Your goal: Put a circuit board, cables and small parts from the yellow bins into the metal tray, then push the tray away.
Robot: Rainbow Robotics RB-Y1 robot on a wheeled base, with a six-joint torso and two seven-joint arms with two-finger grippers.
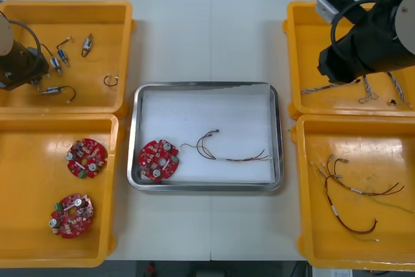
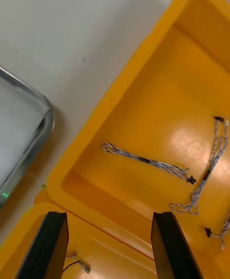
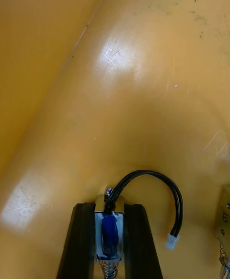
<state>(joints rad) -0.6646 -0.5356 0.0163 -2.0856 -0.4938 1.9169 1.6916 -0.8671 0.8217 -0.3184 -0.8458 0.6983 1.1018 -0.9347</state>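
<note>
Left gripper [image 3: 109, 208] pinches a small metal part [image 3: 109, 235] by its body, far left bin [image 3: 143, 68]; looks light, rigid, slippery. Right gripper [image 2: 109, 216] hangs wide open above far right bin [image 2: 158, 111].

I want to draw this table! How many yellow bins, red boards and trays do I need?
Bins: 4
Boards: 3
Tray: 1
Total: 8
</note>
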